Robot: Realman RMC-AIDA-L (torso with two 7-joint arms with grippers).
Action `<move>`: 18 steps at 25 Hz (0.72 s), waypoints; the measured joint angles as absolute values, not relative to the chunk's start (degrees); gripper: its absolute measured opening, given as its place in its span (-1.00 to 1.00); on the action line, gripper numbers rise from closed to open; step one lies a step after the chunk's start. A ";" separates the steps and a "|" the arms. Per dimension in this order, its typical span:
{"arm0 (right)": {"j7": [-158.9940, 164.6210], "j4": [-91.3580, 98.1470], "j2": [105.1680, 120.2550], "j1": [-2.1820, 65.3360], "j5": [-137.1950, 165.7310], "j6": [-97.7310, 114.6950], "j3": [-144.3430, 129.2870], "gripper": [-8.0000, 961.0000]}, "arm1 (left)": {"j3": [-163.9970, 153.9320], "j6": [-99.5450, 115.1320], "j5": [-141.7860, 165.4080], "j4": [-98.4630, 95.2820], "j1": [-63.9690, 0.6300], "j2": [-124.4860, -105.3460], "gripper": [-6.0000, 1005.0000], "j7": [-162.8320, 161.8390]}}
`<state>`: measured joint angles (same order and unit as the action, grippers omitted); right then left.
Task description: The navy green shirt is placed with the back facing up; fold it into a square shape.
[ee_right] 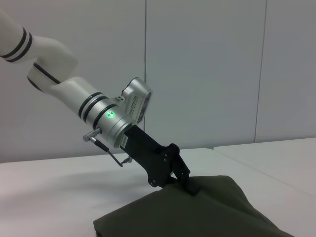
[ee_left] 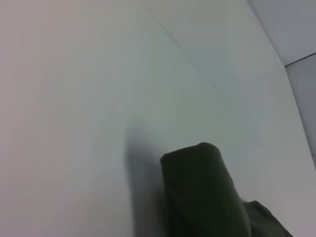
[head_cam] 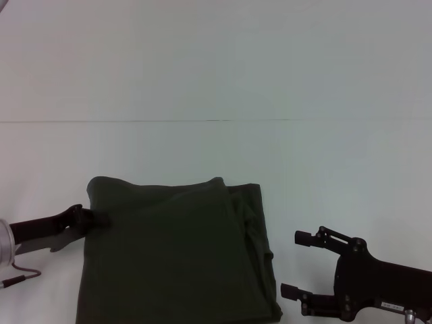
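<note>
One folded navy green shirt lies on a white table.

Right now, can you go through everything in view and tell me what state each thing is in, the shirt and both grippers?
Dark olive-green soft fabric shirt: folded into a rough square, lying flat on the white table, layered edges showing along its right side.
Left black gripper: at the shirt's left edge, shut on the fabric.
Right black gripper: open, off the shirt to its right, holding nothing.
</note>
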<state>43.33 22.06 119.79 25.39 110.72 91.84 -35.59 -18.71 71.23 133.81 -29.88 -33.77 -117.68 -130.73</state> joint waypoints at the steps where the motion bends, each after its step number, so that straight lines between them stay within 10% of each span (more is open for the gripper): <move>1: 43.33 22.05 119.79 25.45 110.76 91.84 -35.59 0.91 | -18.66 71.24 133.80 -29.89 -33.78 -117.68 -0.86 -129.90; 8: 43.39 21.91 119.87 25.58 110.80 91.65 -35.59 0.91 | -18.30 72.90 132.34 -31.84 -32.86 -117.85 -0.81 -122.34; 18: 45.46 20.39 120.17 29.05 107.78 90.85 -35.13 0.91 | -18.55 93.21 124.82 -47.94 -28.59 -119.79 0.04 -101.62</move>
